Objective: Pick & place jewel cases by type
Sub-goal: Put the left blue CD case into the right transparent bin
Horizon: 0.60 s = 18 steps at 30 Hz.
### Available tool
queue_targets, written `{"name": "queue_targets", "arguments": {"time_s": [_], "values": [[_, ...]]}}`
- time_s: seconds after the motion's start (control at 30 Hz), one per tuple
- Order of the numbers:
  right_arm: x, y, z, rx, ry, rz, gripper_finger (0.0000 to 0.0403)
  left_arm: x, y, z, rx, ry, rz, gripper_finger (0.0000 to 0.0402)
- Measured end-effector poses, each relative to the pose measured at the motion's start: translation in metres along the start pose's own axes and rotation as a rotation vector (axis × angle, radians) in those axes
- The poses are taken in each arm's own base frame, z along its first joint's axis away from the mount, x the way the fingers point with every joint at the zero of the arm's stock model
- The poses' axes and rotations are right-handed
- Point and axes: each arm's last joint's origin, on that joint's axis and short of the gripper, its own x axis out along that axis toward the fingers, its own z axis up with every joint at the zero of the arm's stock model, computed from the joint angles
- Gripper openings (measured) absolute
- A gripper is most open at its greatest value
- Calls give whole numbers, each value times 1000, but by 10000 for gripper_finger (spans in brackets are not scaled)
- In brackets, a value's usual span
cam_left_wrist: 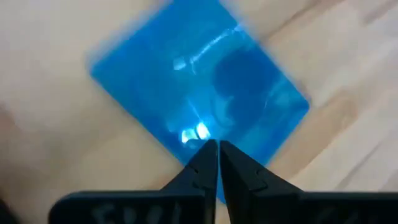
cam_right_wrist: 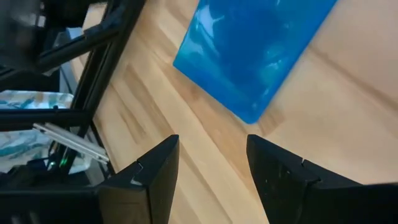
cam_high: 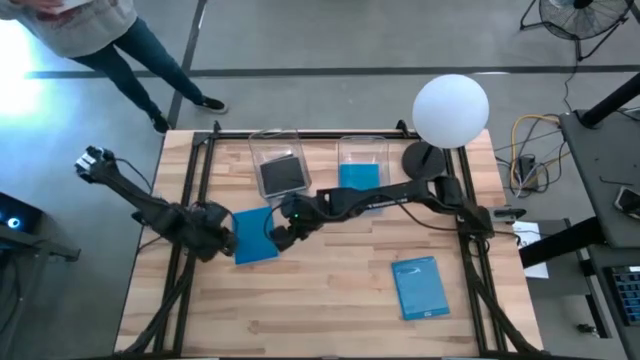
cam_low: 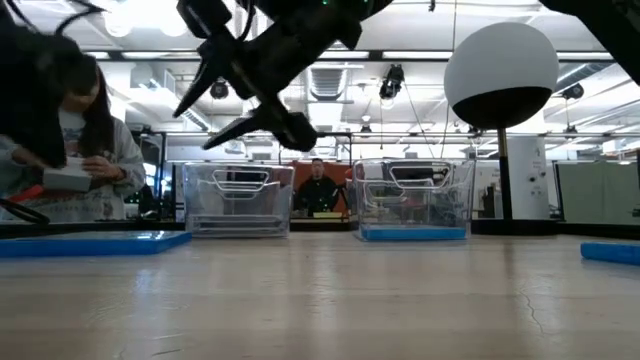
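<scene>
A translucent blue jewel case (cam_high: pixel 255 237) (cam_left_wrist: pixel 199 93) lies flat on the table's left half. My left gripper (cam_high: pixel 228 240) (cam_left_wrist: pixel 217 147) is shut, its tips above this case's left edge. My right gripper (cam_high: pixel 283 237) (cam_right_wrist: pixel 211 155) is open and hangs above the table by the case's right side (cam_right_wrist: pixel 255 50); the low view shows it raised (cam_low: pixel 192 130). A second blue case (cam_high: pixel 420 288) lies near the right edge. The left clear bin (cam_high: pixel 278 148) holds a dark case (cam_high: pixel 282 175), and the right bin (cam_high: pixel 362 148) holds a blue case (cam_high: pixel 360 177). My left gripper has its shut fingertips (cam_left_wrist: pixel 208 155) over the near edge (cam_left_wrist: pixel 186 146) of the blue case, which lies flat on the table. The tips do not touch it.
A white globe lamp (cam_high: pixel 450 108) on a dark round base (cam_high: pixel 425 160) stands at the far right. A person (cam_high: pixel 90 25) stands beyond the table's far left corner. Black frame rails (cam_high: pixel 195 170) run along both sides. Bare wood (cam_high: pixel 330 290) lies near the front.
</scene>
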Motion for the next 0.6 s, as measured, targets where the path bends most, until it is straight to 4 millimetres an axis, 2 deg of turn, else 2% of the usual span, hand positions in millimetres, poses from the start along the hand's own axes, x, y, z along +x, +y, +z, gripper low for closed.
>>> {"name": "queue_targets", "arguments": {"time_s": [0.1,0.3,0.47,0.6], "values": [[10,-3,-3,26,-12,-15,183,20,1,-6,-106,10,46,0],[16,-5,-10,24,-5,-35,183,55,4,-17,-265,-31,109,0],[17,-3,-17,-8,40,-24,183,84,-12,-27,-315,-40,-10,0],[10,-7,-24,-22,122,-101,183,96,-40,-33,-329,29,-192,0]]}}
